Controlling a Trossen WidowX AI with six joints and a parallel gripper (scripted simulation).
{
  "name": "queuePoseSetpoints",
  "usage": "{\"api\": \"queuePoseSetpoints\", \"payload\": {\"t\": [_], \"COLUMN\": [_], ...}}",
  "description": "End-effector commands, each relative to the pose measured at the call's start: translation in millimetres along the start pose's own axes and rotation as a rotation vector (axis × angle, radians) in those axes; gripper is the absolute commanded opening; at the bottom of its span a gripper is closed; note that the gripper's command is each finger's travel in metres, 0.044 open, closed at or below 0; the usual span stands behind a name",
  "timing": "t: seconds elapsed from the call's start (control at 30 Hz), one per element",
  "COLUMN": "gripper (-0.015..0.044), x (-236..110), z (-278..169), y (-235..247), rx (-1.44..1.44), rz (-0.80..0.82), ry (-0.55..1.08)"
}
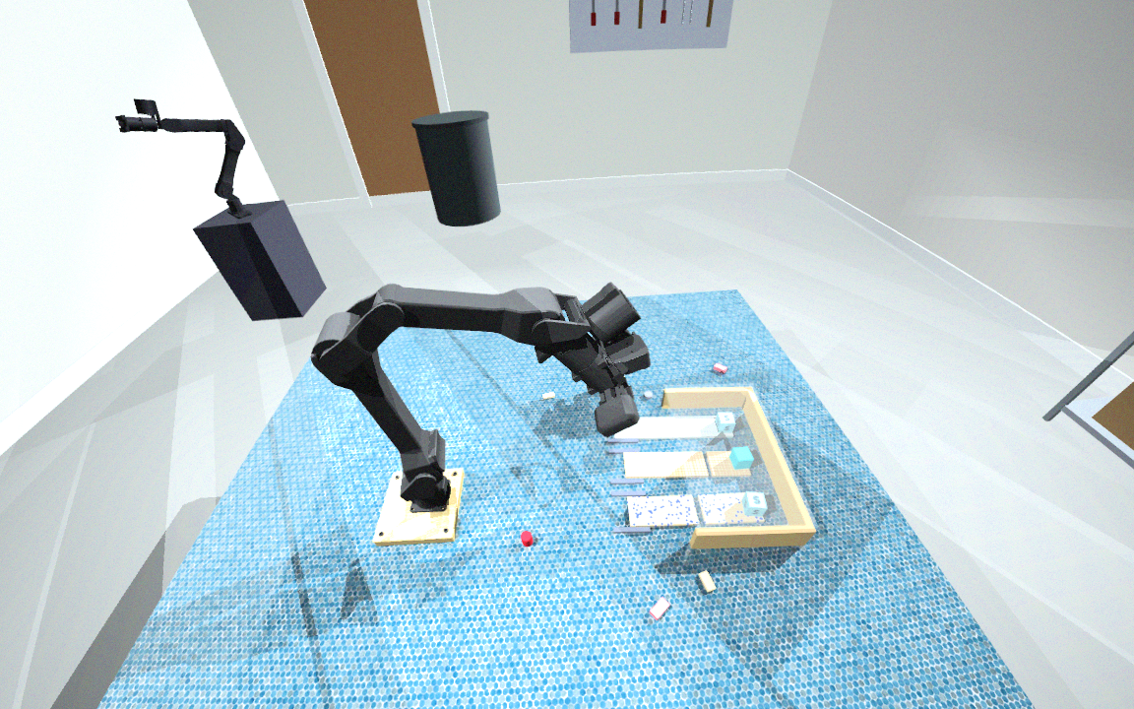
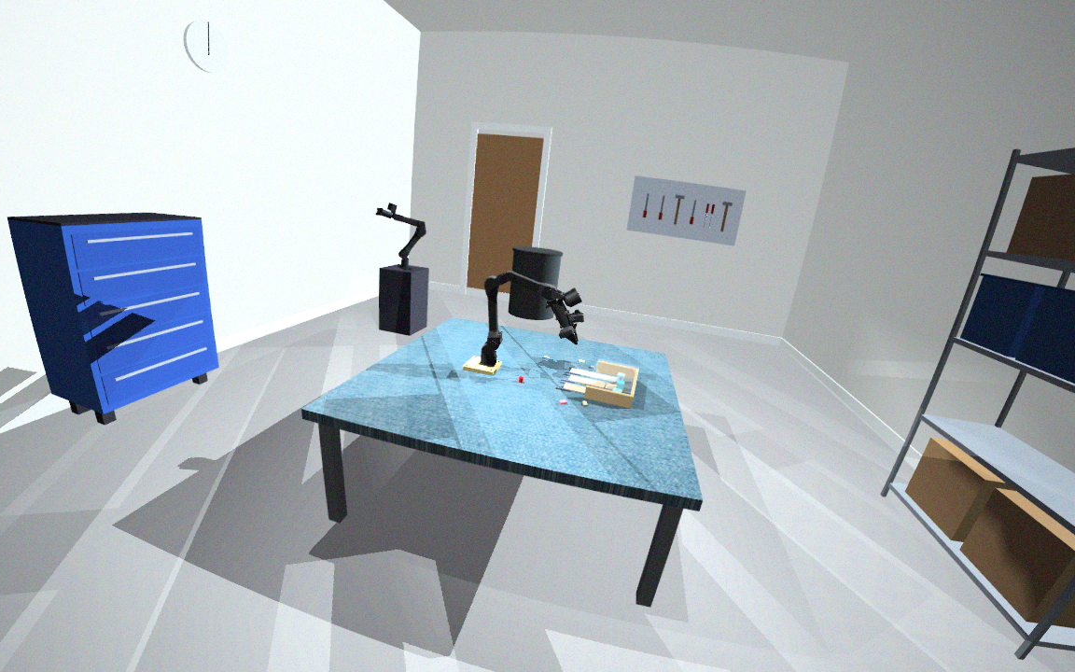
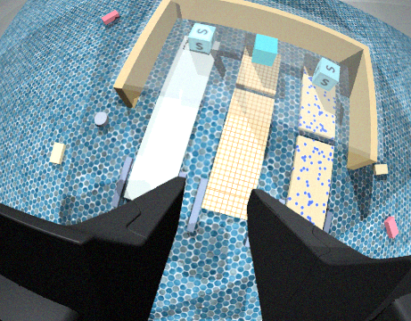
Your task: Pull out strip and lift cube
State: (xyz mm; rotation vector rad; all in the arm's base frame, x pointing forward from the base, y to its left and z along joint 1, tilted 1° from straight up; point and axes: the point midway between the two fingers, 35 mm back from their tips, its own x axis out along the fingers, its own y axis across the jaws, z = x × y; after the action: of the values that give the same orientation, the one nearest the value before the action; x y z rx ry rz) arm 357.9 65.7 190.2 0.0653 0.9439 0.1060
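Three strips lie side by side inside a wooden three-sided fence (image 1: 785, 481) (image 3: 276, 18). The white strip (image 1: 672, 427) (image 3: 169, 119) is in one piece and carries a pale cube marked S (image 1: 725, 421) (image 3: 201, 37) at its far end. The grid strip (image 1: 663, 464) (image 3: 241, 155) is split in two and carries a plain cyan cube (image 1: 739, 457) (image 3: 265, 49). The dotted strip (image 1: 661, 509) (image 3: 312, 178) is also split and carries another marked cube (image 1: 754, 503) (image 3: 326, 73). My gripper (image 1: 617, 421) (image 2: 568, 336) (image 3: 217, 193) hovers over the near ends of the white and grid strips, its fingers narrowly apart with nothing between them.
Small loose bits lie on the blue table: a pink block (image 1: 718, 367) (image 3: 110, 17), a grey disc (image 3: 101, 119), a tan block (image 1: 546, 396) (image 3: 58, 152), a red cylinder (image 1: 526, 537), and another pink block (image 1: 659, 608) and tan block (image 1: 707, 580) beyond the fence's right side.
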Motion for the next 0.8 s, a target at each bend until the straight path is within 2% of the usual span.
{"api": "queuePoseSetpoints", "payload": {"t": [0.0, 0.07, 0.1, 0.37, 0.77], "gripper": [0.0059, 0.0006, 0.0, 0.0, 0.0], "x": [20.2, 33.4, 40.0, 87.4, 92.4], "z": [1.8, 0.6, -0.6, -20.7, -21.6], "y": [14.4, 23.6, 28.2, 61.5, 65.7], "rx": [0.029, 0.045, 0.053, 0.095, 0.095], "rz": [-0.006, -0.016, -0.023, -0.11, -0.112], "ry": [0.133, 0.219, 0.262, 0.565, 0.571]}}
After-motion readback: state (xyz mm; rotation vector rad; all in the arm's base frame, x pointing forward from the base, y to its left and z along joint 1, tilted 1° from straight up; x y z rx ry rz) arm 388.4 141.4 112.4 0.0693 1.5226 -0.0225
